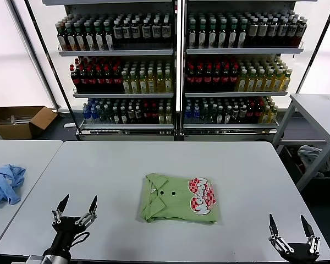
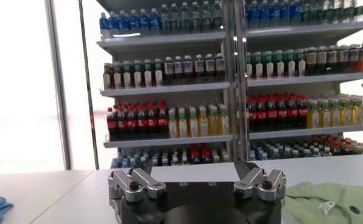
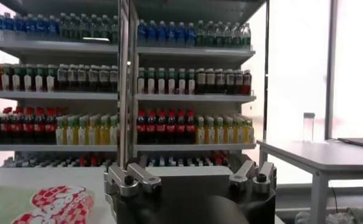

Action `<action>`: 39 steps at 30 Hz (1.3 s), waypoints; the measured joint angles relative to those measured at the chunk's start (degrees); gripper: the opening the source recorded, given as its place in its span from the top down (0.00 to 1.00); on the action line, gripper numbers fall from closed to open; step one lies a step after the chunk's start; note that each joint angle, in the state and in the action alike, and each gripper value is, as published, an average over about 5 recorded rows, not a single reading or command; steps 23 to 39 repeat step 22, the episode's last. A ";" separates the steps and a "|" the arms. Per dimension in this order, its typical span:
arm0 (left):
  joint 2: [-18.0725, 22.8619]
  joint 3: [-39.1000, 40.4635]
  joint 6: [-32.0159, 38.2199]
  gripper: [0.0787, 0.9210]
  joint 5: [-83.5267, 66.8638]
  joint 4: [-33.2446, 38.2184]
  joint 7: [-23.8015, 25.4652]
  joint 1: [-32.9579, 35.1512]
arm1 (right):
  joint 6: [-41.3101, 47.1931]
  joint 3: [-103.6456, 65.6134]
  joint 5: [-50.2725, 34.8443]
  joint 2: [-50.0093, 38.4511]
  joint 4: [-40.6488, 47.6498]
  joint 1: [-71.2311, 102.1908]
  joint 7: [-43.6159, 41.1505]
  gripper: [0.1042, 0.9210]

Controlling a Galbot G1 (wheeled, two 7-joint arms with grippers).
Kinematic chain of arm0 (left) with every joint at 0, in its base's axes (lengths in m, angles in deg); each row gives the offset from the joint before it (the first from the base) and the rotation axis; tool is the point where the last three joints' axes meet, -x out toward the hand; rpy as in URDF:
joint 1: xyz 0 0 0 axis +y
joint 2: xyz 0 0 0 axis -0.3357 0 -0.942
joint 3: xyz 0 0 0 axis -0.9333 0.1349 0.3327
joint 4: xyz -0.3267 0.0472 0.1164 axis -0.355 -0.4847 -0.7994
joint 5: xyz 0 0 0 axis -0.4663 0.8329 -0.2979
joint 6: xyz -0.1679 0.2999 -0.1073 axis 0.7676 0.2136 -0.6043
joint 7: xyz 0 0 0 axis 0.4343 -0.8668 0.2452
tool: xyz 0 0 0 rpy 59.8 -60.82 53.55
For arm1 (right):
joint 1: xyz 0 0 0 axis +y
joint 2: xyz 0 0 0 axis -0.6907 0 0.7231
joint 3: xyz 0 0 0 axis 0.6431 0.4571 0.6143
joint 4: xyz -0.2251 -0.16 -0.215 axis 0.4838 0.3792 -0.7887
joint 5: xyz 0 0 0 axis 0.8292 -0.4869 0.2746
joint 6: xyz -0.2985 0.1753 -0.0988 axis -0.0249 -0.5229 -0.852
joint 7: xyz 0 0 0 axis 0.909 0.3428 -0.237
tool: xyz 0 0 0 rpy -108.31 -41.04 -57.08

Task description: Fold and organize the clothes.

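A green polo shirt (image 1: 180, 198) lies folded on the bench (image 1: 121, 165). The left gripper (image 1: 75, 209) and right gripper (image 1: 291, 226) wait apart, jaws released. A careless nudge could undo the folds.

— That polo shirt (image 1: 179, 199), soft matt cloth?
— Yes, with a printed checkered logo (image 1: 202, 194). The table (image 1: 126, 165) under it looks smooth, matt grey.
— And the grippers?
— Left gripper (image 1: 75, 212): black fingers on dull silver metal links, black body. The box (image 1: 19, 121) is plain cardboard.
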 measured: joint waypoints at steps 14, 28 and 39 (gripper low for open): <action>0.04 -0.02 0.22 0.12 0.21 -0.08 -0.02 0.43 | -0.20 0.98 1.01 -0.08 0.95 -0.24 0.29 0.12; 0.17 -0.01 0.31 0.12 0.33 -0.07 -0.02 0.53 | -0.38 1.22 1.25 0.04 1.02 -0.43 0.40 0.12; 0.17 -0.01 0.31 0.12 0.33 -0.07 -0.02 0.53 | -0.38 1.22 1.25 0.04 1.02 -0.43 0.40 0.12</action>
